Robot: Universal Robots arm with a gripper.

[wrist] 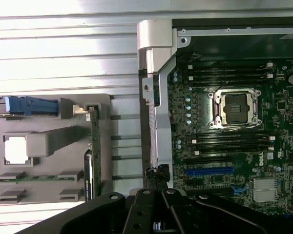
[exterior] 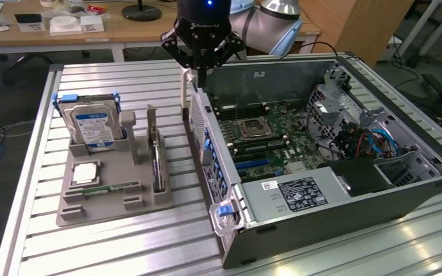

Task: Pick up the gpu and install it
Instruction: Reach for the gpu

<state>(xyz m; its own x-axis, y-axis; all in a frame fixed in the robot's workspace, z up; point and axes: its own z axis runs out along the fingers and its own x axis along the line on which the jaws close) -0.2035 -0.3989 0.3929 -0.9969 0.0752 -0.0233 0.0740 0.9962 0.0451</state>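
1. Exterior view: the tool (exterior: 199,68) hangs over the rear edge of the open computer case (exterior: 405,195), near the back corner, with its fingers drawn together to a point and nothing between them.
2. The gpu (exterior: 158,161) stands on its long edge in a slot of the grey holder tray (exterior: 113,210). It sits on the side of the tray nearest the case, apart from the tool and below it.
3. In the same tray, the blue-labelled hard drive (exterior: 94,123) stands upright at the far end. A square processor chip (exterior: 85,172) lies flat toward the exterior view's left, with the small green memory stick (exterior: 110,188) just in front of it.
4. The tray and the case rest side by side on the slatted metal desk (exterior: 129,247). Inside the case are the motherboard (exterior: 282,126), its empty processor socket (exterior: 253,127) and the power supply (exterior: 298,192).
5. Wrist view: the tool (wrist: 158,187) is clenched, its dark links meeting over the case's side wall (wrist: 154,39).
6. The gpu (wrist: 94,141) shows as a thin green strip seated in the tray (wrist: 39,126), with bare desk (wrist: 63,48) slats between it and the case.
7. The hard drive's blue rail (wrist: 29,105) and the processor chip (wrist: 15,150) are also in the tray.
8. The motherboard (wrist: 224,161) fills the case, with the socket (wrist: 234,108) between rows of memory slots.
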